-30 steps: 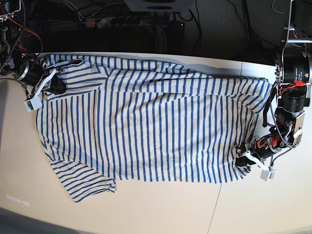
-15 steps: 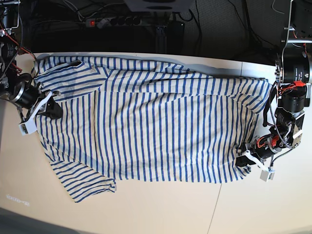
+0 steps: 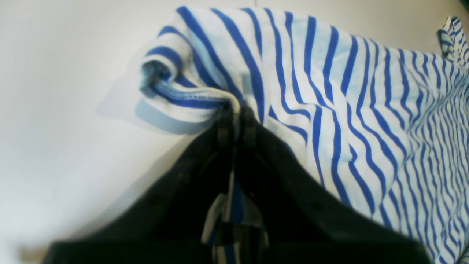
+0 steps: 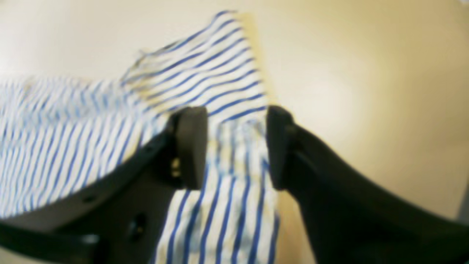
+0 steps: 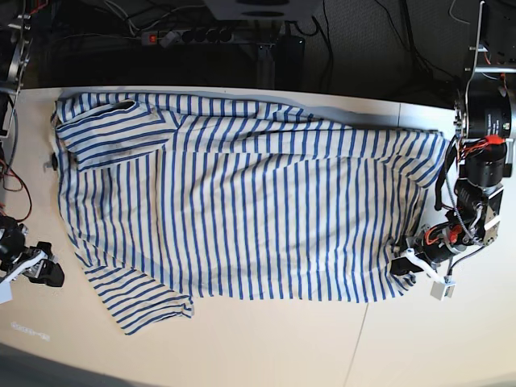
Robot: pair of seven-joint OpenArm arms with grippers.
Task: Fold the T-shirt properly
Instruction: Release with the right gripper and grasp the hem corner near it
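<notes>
Base view: we see the T-shirt spread flat across the counter, one arm at each end.

At the far left of the base view our right gripper sits off the cloth, beside a sleeve, half cut off by the frame edge. Its wrist view is blurred, yet it shows what the base view cannot: the fingers stand apart, with striped cloth seen between them, and we cannot tell whether they touch it. At the right, the left gripper meets the shirt's hem corner; its wrist view shows the fingers clamped together on a bunched fold of hem, their lower parts dark and unclear.
</notes>
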